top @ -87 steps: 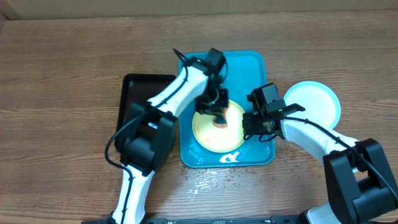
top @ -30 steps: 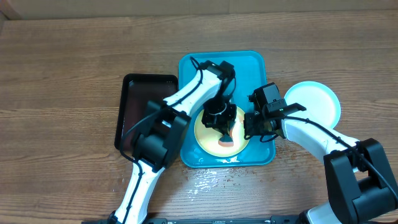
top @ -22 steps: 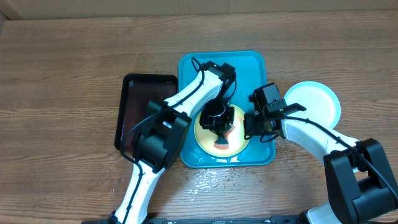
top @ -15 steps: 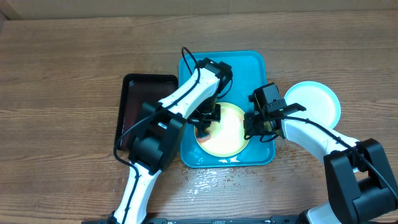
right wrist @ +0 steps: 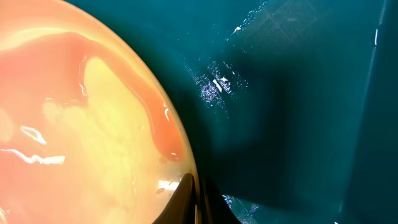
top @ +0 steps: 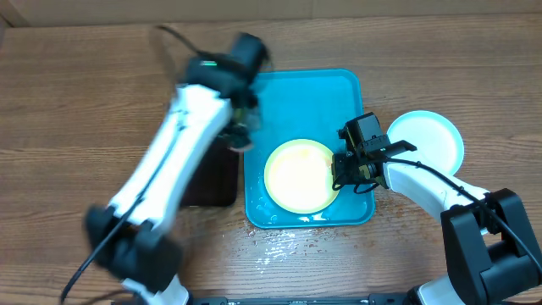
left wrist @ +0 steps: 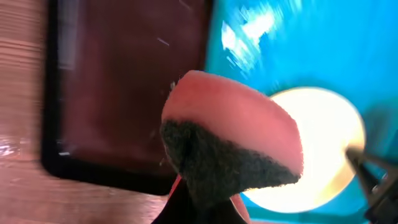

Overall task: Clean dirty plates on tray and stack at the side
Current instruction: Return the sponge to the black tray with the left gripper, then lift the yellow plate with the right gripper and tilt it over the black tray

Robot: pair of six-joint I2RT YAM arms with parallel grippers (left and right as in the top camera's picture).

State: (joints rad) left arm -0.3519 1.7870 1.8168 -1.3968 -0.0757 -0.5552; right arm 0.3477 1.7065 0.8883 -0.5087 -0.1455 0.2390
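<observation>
At the left edge of the tray (top: 339,93), in the middle of the overhead frame, your left gripper (top: 242,129) was a blur of motion. It had lifted off the yellow-green plate (top: 296,176) and swung toward the upper left, above the seam between the turquoise tray and the black tray (left wrist: 124,81). Its jaws were clamped on the pink sponge (left wrist: 233,140), dark scouring face toward the wrist camera.

Half a second earlier that sponge was pressed on the plate's left side, and a second earlier it sat near the centre. Now the plate lay fully uncovered at the lower middle of the tray. The right gripper (top: 341,174) had not shifted across those frames — it was closed on the plate's right rim, pinning it.

You should have read this as the scrubbing pass on this plate ending, probably with the sponge headed for the black tray. The overhead view showed a pale, clean-looking face, but the right wrist view showed a wet, reddish film near the rim, so I judged the plate might not be fully clean.

The light blue plate (top: 432,135) rested on the table (top: 85,102) just right of the tray — likely the start of the stack. You had no third plate in view.
</observation>
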